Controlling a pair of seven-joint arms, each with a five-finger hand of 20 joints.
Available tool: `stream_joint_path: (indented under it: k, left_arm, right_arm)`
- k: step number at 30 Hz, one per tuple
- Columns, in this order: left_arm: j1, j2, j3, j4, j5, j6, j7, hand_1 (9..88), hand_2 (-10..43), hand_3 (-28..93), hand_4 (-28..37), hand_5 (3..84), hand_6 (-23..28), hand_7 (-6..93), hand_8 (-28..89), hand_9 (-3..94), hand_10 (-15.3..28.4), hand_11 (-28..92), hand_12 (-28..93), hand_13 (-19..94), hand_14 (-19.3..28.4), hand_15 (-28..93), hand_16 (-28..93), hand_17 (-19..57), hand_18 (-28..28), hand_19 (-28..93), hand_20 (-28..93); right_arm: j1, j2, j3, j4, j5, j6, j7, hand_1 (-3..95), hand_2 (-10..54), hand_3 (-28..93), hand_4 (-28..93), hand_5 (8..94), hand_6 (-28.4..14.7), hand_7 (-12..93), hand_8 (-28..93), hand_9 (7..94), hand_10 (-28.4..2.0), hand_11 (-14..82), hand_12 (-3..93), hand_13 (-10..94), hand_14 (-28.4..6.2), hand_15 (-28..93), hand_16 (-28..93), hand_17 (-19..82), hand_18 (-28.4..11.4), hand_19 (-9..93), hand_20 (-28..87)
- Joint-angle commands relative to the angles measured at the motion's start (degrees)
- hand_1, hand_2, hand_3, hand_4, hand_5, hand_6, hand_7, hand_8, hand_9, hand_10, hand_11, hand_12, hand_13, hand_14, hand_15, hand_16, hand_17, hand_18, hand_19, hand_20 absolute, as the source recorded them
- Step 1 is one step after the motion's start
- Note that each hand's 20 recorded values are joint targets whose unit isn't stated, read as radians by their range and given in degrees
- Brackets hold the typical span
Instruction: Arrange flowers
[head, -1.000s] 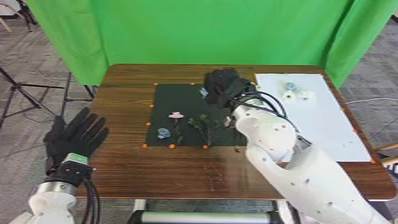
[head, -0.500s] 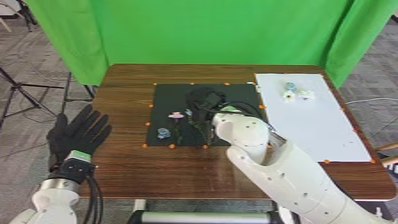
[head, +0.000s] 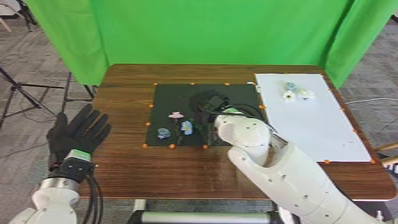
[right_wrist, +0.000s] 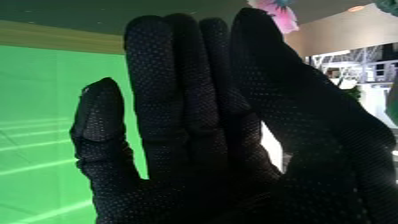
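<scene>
1. the left hand (head: 78, 135) is wide, with its fingers spread and nothing in it, by the left side of the table (head: 124, 170). if it swung in now, it might bump the right arm.
2. the dark blue flower (head: 163, 133) is low on the dark mat (head: 165, 96). it looks light, so a brush from a sleeve or cable could push it away.
3. the pink flower (head: 176, 115) is just above it on the mat. its head could snag on a finger going by and get dragged.
4. the light blue flower (head: 187, 128) is beside the pink one, very close. their stems could cross, so picking up one may pull the other.
5. the right hand (head: 210, 101) is over the mat, narrow, with long straight fingers and the thumb near them. i can't tell if a stem is in there. if one is, it could slip out or bend.
6. the white flowers (head: 306, 94) and the small blue flower (head: 290, 86) are bunched on the white sheet (head: 320, 130). a new flower set down too close could knock them.
</scene>
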Motion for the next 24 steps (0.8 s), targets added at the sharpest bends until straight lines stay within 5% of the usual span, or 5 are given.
stream_joint_path:
  k: [1, 7, 24]
  left_arm:
    - [0.48, -0.45, -0.05, -0.07, -0.07, 0.02, -0.38, 24.6, 15.1, 71, -28.3, 36.7, 6.3, 15.0, -10, 32.8, 12.7, 19, 8, 23, 13.9, 34, -9, -4.8, 12.8, 33, 8]
    - [0.6, -0.19, 0.2, -0.13, -0.35, 0.01, 0.15, 24.6, 15.0, 71, -28.3, 36.6, 6.3, 15.4, -10, 32.8, 12.7, 20, 9, 24, 14.0, 35, -9, -4.9, 12.7, 34, 8]
    - [-1.68, -0.65, 1.36, 0.83, 0.66, -0.24, -2.22, 24.9, 15.1, 71, -28.3, 36.8, 6.3, 16.0, -11, 32.9, 12.8, 20, 9, 24, 14.1, 35, -9, -5.1, 13.0, 34, 8]
  right_arm:
    - [-1.49, -0.02, 1.99, -1.52, 1.03, -0.53, 1.15, 49.1, -9.5, 78, -28, 60.8, -2.3, 23, -13, 66.0, -13.7, 19.9, 18.2, 63, -8.6, 46, 31, 31, -22.8, 83, 39]
    - [-2.3, -0.56, 1.65, -2.82, 2.18, -1.7, -1.08, 47.0, -9.5, 78, -28, 62.3, -2.1, 23, -13, 67.5, -13.2, 22.3, 19.2, 63, -9.3, 50, 30, 31, -22.8, 83, 39]
    - [-2.94, -6.07, -0.73, 1.53, 2.07, -0.65, 4.13, 46.1, -9.5, 60, -28, 70.8, -2.1, 24, -12, 74.5, -13.7, 26.1, 21.3, 66, -11.3, 57, 25, 32, -23.7, 85, 40]
